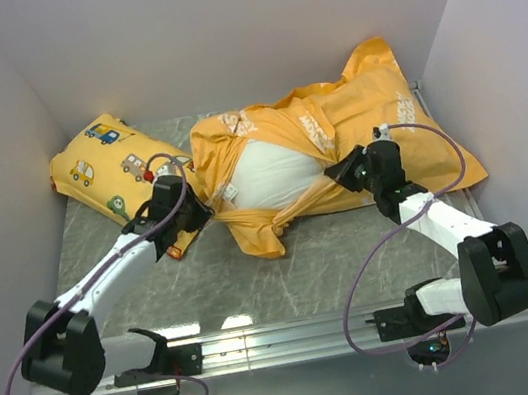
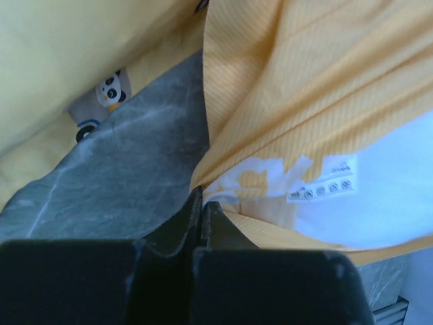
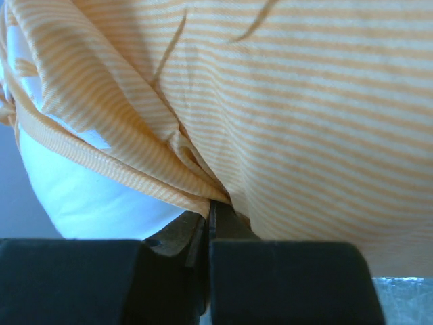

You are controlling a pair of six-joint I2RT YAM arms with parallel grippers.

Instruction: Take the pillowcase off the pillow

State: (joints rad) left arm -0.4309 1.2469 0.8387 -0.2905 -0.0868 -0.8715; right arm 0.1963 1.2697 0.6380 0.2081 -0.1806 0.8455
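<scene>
- The pillowcase lies crumpled on the middle and right of the tabletop, with its mouth turned to the left. I can make out only some small white lettering on it.
- The pillow shows as a white bulge in that mouth. The rest of it is hidden inside the cloth.
- My left pincer is pressed closed on the orange hem. The pinched piece itself is hidden between the fingers.
- My right pincer is closed too, on a bunched fold of pillowcase.
- A yellow pillow with cars lies far left, partly covered by my left arm.
</scene>
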